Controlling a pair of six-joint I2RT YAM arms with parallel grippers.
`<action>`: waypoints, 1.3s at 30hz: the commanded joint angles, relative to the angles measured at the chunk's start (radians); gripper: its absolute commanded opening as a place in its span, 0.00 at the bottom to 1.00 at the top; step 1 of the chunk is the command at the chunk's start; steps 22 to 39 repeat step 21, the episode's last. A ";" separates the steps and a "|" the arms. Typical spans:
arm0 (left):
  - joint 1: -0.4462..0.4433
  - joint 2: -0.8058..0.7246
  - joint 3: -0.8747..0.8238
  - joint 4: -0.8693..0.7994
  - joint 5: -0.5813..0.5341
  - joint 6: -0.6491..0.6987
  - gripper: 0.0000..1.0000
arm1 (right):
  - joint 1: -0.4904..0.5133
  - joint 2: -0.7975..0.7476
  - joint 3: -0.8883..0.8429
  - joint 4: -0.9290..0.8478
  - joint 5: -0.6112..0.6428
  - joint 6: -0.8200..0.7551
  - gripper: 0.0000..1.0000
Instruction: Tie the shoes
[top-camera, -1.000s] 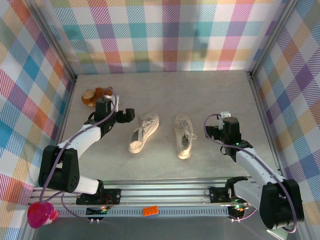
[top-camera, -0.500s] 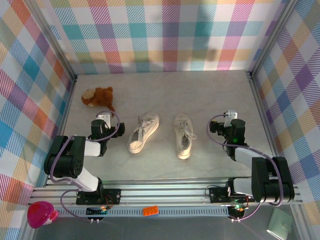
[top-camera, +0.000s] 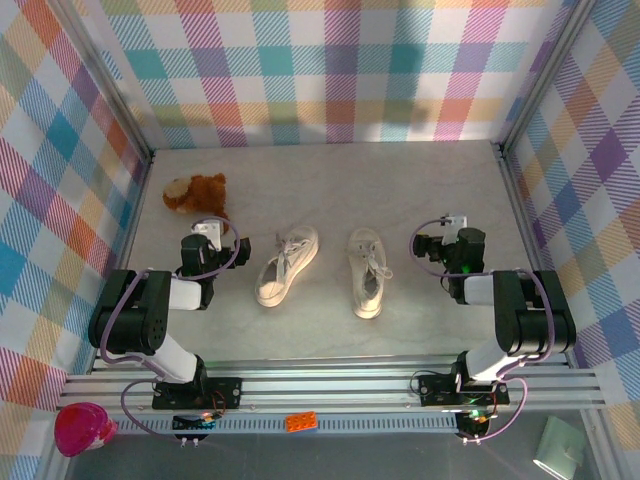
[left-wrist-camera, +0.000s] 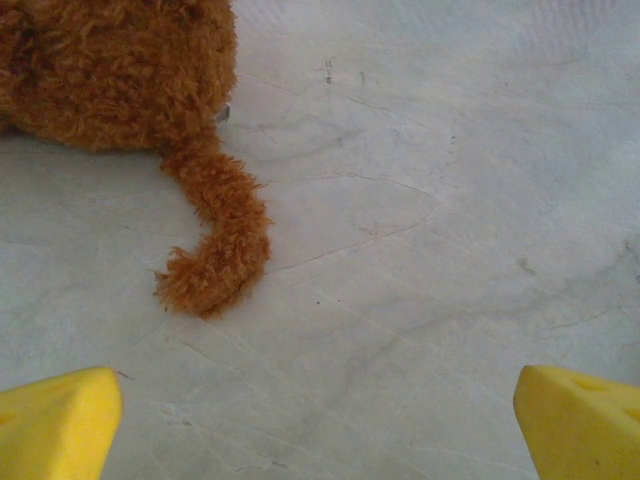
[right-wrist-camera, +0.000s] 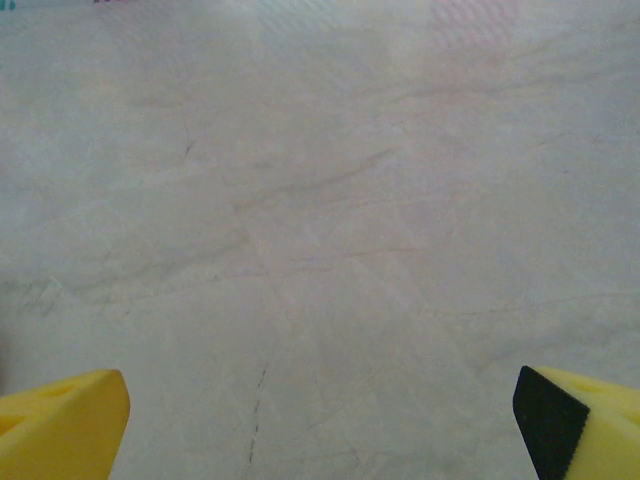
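The left gripper (left-wrist-camera: 318, 428) and right gripper (right-wrist-camera: 320, 422) stood wide open, flanking the shoes (top-camera: 286, 266), with a plush toy beyond the left and bare table (top-camera: 400, 185) beyond the right.

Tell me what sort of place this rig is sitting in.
Most likely a robot test booth, not a home: plaid cloth walls on a metal frame enclose a marble-look table, with a pair of shoes and a plush toy laid out as props.

Folded back tightly at both elbows, forearms low. Pointing away from the bases with left gripper (top-camera: 205, 238) and right gripper (top-camera: 455, 243), each spread wide, yellow fingertips (left-wrist-camera: 55, 425) far apart, gripping nothing.
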 joint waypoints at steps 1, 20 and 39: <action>0.003 -0.002 0.015 0.041 0.010 0.022 1.00 | -0.004 -0.011 0.017 0.022 -0.010 0.018 0.99; 0.002 -0.002 0.018 0.040 0.010 0.022 1.00 | -0.004 -0.007 0.013 0.032 -0.018 0.014 0.99; 0.003 -0.002 0.017 0.039 0.010 0.022 1.00 | -0.004 -0.008 0.013 0.033 -0.019 0.014 0.99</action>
